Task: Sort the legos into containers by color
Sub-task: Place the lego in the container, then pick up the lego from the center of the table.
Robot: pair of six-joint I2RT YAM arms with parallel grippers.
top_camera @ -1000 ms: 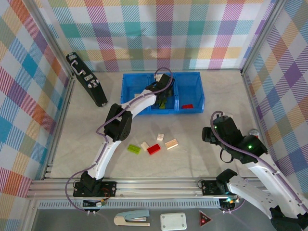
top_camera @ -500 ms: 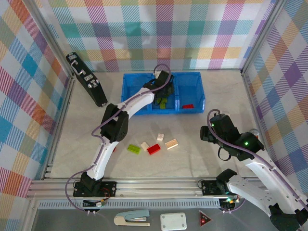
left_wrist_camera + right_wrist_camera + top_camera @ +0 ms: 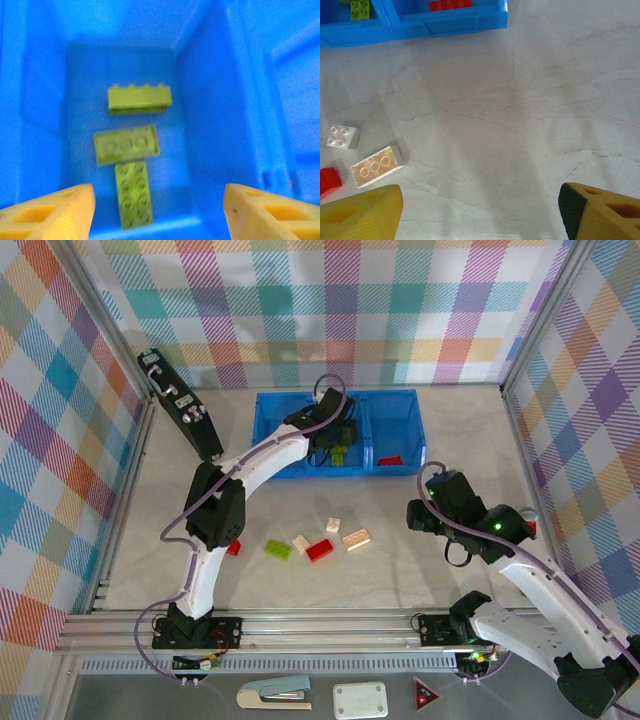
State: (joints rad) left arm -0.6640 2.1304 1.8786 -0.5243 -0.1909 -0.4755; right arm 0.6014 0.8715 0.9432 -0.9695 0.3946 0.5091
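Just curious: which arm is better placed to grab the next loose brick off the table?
Right, probably. The right gripper, open, hangs above the table near the cream brick; the left gripper is over the green bricks in the tray.

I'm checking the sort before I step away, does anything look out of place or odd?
Nothing serious. The middle bin holds only green bricks, though one of them lies on its side. On the table, a red brick sits apart from the loose cluster.
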